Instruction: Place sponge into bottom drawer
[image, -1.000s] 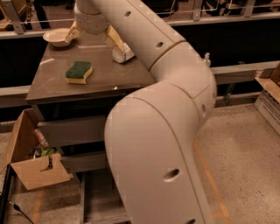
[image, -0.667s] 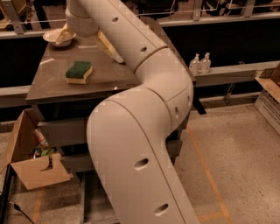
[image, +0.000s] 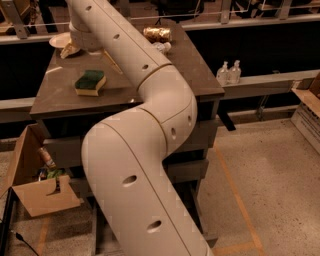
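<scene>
Arm (image: 150, 165) swung left since last second, claw (image: 89, 49) now over desk (image: 200, 70) back-left, just behind sponge (image: 90, 82). Sponge unmoved, lying on desk, ungrasped. Claw state: open. Reach phase only; bottom drawer drop pending.

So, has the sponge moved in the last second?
No. The sponge sits at the same spot by the table's left edge; the gripper hovers just behind it, over the table.

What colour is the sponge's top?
Sponge top: dark green, over yellow foam; camera view. Gripper beyond it, by plate.
</scene>
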